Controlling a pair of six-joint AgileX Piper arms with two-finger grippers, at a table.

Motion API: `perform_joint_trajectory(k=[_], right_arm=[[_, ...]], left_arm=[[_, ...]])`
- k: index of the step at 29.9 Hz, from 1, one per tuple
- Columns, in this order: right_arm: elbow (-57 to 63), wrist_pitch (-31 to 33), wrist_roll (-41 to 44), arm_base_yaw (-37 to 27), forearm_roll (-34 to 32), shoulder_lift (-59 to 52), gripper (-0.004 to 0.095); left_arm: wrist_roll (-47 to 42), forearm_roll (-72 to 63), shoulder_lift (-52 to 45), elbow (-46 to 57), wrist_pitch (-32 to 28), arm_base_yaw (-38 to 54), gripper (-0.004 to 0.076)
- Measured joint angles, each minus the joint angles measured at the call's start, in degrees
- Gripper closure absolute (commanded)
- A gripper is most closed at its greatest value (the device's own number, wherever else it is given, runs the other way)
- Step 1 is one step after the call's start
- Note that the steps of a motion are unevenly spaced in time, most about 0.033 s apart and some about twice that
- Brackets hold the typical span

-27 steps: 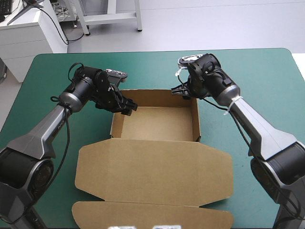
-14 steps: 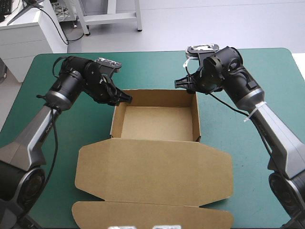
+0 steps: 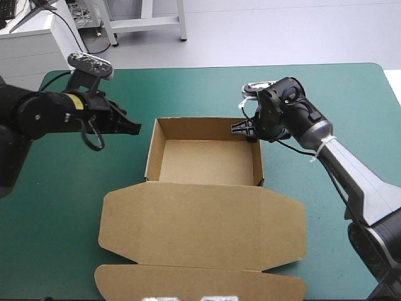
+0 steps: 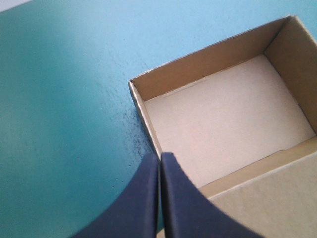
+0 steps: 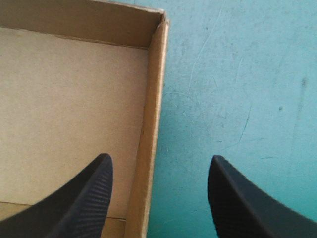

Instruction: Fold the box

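At the 9 o'clock side of the tabletop (image 3: 56,207) the left end effector (image 3: 134,127) hangs over the teal-green cover, with its tip pointing toward 3 o'clock. Its two black fingers (image 4: 143,198) are pressed together into one pointed arch, and nothing is between them. It is near the box (image 3: 203,162) but apart from it: in the high view a strip of bare cover lies between the tip and the left wall (image 3: 150,153). In the left wrist view this wall runs from under the tip away to the far left corner. The box stands about in the middle of the tabletop as an open tray with all four walls upright. Its lid (image 3: 200,226) lies flat on the cover at 6 o'clock of the tray, joined along the near wall and wider than the tray on both sides. A further flap (image 3: 194,282) of the lid reaches toward the near edge. The right end effector (image 3: 241,127) is at about 1 o'clock of the tray, at the far right corner, with its tip pointing toward 9 o'clock. Its fingers (image 5: 84,198) are spread wide and hold nothing. In the right wrist view one finger is over the brown floor inside the tray and the other over the cover outside. The right wall (image 5: 153,99) passes between them. Whether a finger touches this wall, I cannot tell.
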Motion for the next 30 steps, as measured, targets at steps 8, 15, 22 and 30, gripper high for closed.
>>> perform_joint_trajectory(k=[8, 15, 22, 30], right_arm=[[0.36, -0.42, 0.4, -0.82, 1.57, 7.27, 0.0382], [0.36, -0.74, -0.83, -2.12, 5.16, 11.44, 0.0382], [0.36, -0.78, -1.73, -2.12, 5.58, 12.25, 0.0399], [0.36, -0.93, -1.98, -2.12, 5.53, 12.25, 0.092]], left_arm=[[0.4, -5.76, -12.94, 13.56, 0.04, 0.0, 0.0732], [1.11, -6.27, -24.55, 31.45, -0.05, 0.0, 0.0732], [2.53, -6.27, -36.27, 45.78, -3.34, 0.0, 0.0732], [2.82, -6.27, -46.41, 57.54, -4.58, 0.0, 0.0732]])
